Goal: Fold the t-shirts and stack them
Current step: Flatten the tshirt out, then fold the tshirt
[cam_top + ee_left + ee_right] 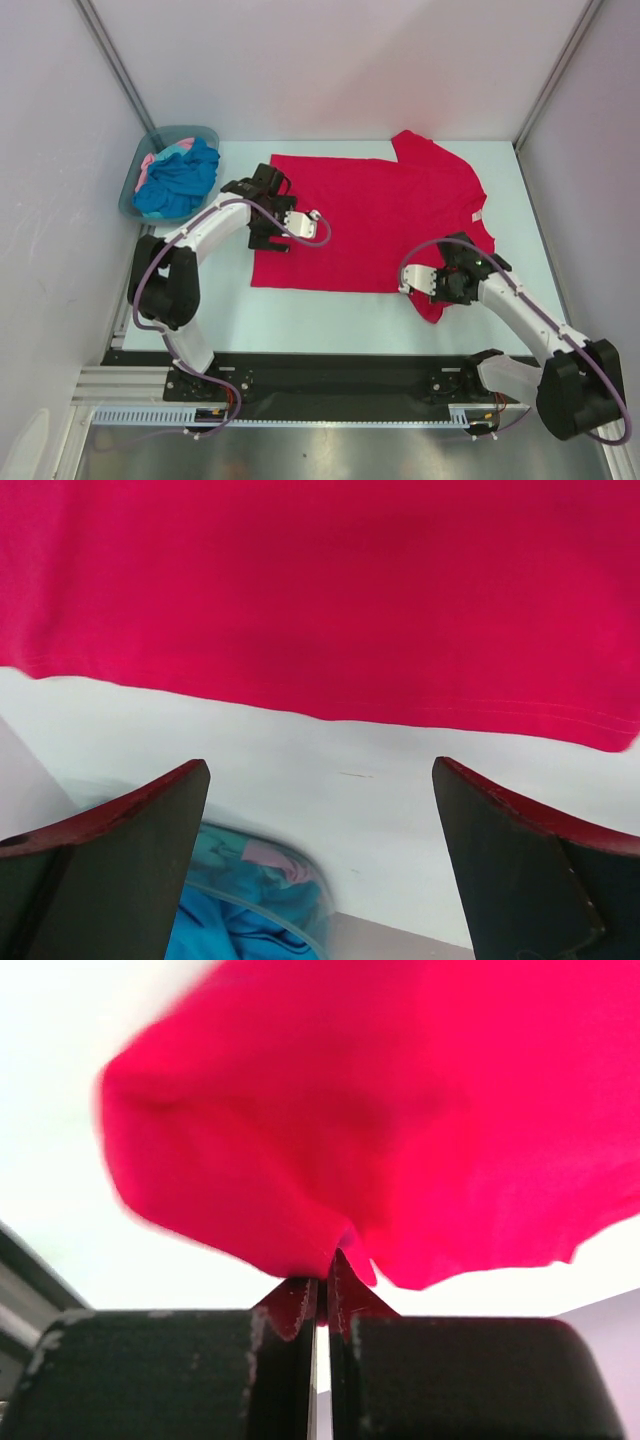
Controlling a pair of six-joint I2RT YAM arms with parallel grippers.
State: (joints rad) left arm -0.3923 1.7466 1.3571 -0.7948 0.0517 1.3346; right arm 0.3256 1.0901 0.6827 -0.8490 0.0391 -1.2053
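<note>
The right gripper is pinched tight on a bunched fold of the soft crimson t-shirt, spread flat on the table; the left gripper gapes wide over its edge (holding nothing); a turquoise t-shirt lies crumpled in the plastic tub.

Tub blocks corner (far left).

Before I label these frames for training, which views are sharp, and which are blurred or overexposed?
Top external: evenly lit, with the red t-shirt sharp. Left wrist: the hem stitching is crisp, and the left end effector is dark and tinged red. Right wrist: the cloth edges are blurred and the background is blown out white, but the right end effector is in focus.
</note>
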